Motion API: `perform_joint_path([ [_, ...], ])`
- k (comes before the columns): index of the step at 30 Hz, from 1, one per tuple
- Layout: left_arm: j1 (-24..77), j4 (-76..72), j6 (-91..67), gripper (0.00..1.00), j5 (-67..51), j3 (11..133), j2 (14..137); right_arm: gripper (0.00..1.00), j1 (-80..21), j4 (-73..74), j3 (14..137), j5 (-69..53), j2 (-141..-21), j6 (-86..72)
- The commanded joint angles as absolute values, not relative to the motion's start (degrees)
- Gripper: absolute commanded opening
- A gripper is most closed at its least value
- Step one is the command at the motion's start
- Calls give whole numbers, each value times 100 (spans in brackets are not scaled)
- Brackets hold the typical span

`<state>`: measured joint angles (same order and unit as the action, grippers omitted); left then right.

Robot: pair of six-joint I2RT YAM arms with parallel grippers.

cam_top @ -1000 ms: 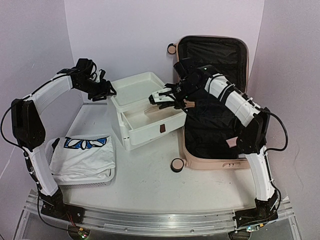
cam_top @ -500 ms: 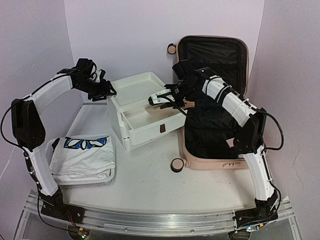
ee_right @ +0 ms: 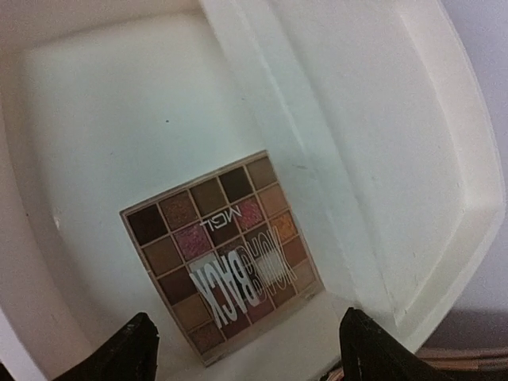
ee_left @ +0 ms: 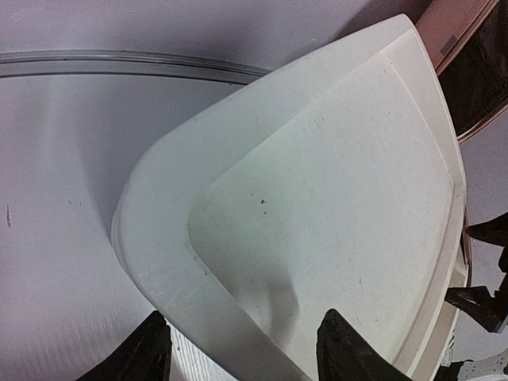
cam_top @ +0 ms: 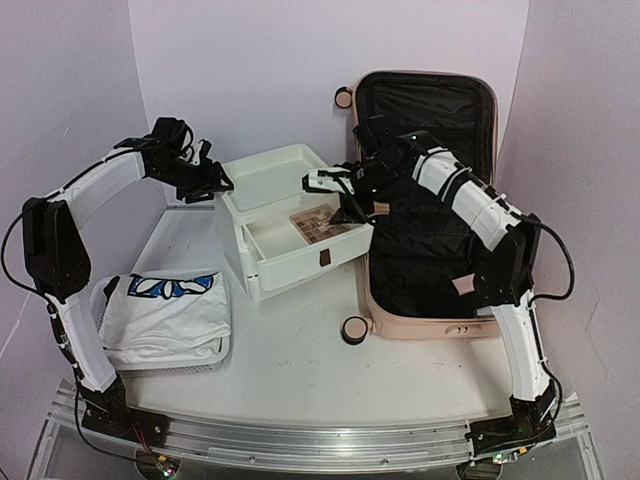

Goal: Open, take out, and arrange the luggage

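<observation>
Luggage: pink hard-shell suitcase, far right of the table. It lies open with the lid standing up against the back wall, black lining showing. One caster wheel is at its near left corner. The right arm reaches over its open half.

White drawer unit is mid-table, just left of the luggage, with its drawer pulled out toward the front of the table. An eyeshadow palette sits in the right part of the drawer; cannot tell if it is flat or leaning on the wall. Nothing grips it.

Right gripper hovers over the open drawer, jaws wide and empty. In the wrist view the palette lies below, between the two fingertips and apart from them.

Left gripper is at the far left corner of the drawer unit's top tray. Its jaws are partly apart, astride the tray rim. Cannot tell whether they press on the rim or just bracket it.

Near left: white mesh basket holding a folded white cloth with blue print, well apart from both grippers.
</observation>
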<state>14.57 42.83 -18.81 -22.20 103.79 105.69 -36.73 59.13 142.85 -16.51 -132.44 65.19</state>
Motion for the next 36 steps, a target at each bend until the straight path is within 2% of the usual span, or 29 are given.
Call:
perform_joint_path([
  [1, 1587, 4440, -1732, 62, -2616, 10239, 10485, 84, -3669, 5754, 14261, -988, -12143, 4829],
  [5, 1583, 4438, -1738, 62, -2636, 10240, 10532, 97, -3665, 5217, 13144, 361, -11268, 3225],
  [8, 1582, 4439, -1742, 62, -2643, 10244, 10551, 98, -3580, 4824, 11664, 1462, -10518, 2381],
  [10, 1585, 4437, -1741, 62, -2642, 10239, 10563, 98, -3345, 4727, 10721, 1745, -10097, 1676],
  [14, 1583, 4433, -1770, 62, -2699, 10243, 10591, 98, -2333, 4725, 9151, 1690, -9518, -221],
  [18, 1582, 4421, -1775, 62, -2725, 10235, 10621, 98, -1298, 4921, 8212, 719, -9409, -1474],
  [23, 1590, 4417, -1790, 62, -2751, 10228, 10643, 98, -378, 5280, 8117, -558, -10101, -2322],
  [31, 1594, 4412, -1763, 62, -2680, 10217, 10626, 98, -383, 6219, 9315, -200, -11436, -1008],
  [36, 1592, 4417, -1766, 62, -2703, 10224, 10658, 98, -499, 6350, 9407, 455, -11689, -177],
])
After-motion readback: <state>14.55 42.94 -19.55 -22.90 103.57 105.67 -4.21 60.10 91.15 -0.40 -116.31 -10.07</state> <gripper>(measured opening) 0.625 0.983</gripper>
